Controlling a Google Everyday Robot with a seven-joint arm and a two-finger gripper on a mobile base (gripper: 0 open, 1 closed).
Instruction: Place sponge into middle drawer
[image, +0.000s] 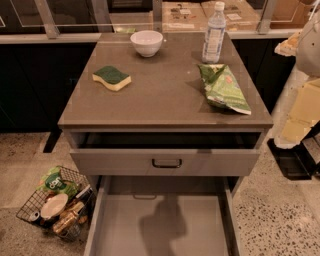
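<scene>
The sponge (112, 78), pale yellow with a dark green top face, lies flat on the left part of the grey counter top (165, 100). The middle drawer (165, 225) stands pulled far out at the bottom of the view, its pale grey floor bare with a shadow on it. My arm hangs at the right edge, and the gripper (296, 125) shows there as cream-coloured parts, beside the counter's right side and far from the sponge. It holds nothing that I can see.
A white bowl (146, 42) and a water bottle (214, 32) stand at the back of the counter. A light-green snack bag (223, 87) lies at the right. The top drawer (166, 162) with a black handle is slightly open. A wire basket (57, 202) of items sits on the floor, left.
</scene>
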